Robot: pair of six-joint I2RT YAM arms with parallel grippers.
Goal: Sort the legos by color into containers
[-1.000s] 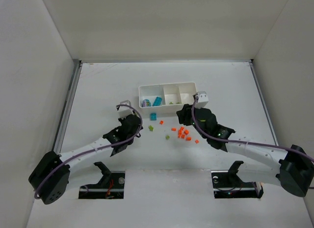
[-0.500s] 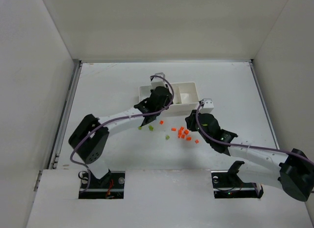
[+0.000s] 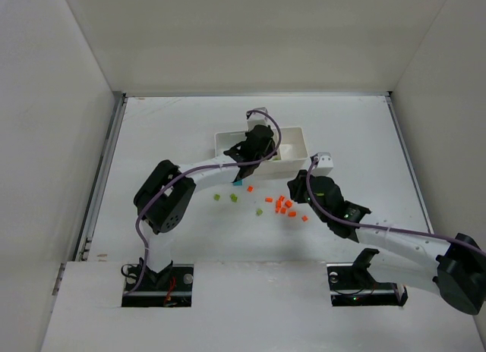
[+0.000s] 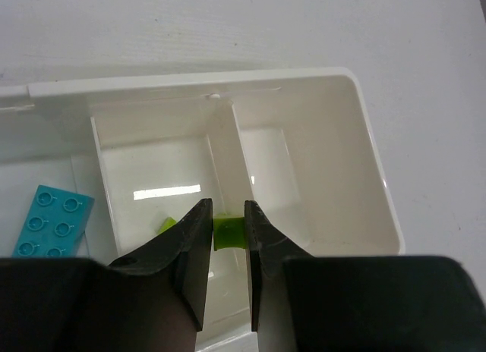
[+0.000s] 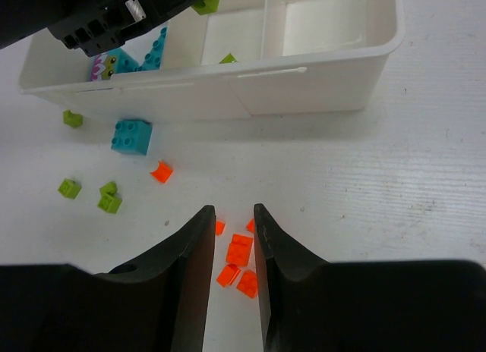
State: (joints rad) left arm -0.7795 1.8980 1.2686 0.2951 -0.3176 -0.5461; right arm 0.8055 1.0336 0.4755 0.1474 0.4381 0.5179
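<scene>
White three-part tray (image 5: 304,90) on a white table (image 5: 395,185), seen from above and from two wrist cameras

The left gripper (image 4: 225,208) hangs over the tray and pinches a green brick (image 4: 228,233) between its two dark fingers. From its own camera the brick sits above the thin divider (image 4: 226,162) between the tray's middle part (image 4: 159,166) and right part (image 4: 304,185); which of the two it is over cannot be told. A second green piece (image 4: 168,224) lies in the middle part, and a teal plate (image 4: 49,219) lies in the wide left part.

The right gripper (image 5: 233,209) is low over the table just in front of the tray. Its jaws are drawn close, with a narrow slit between them. They pinch nothing. A cluster of orange bricks (image 5: 239,249) lies on the table under the slit, and one more orange brick (image 5: 161,171) sits nearer the tray.

A teal brick (image 5: 131,136) lies just outside the tray's front wall. Four loose green bricks (image 5: 70,188) lie in front of the tray's left end
</scene>
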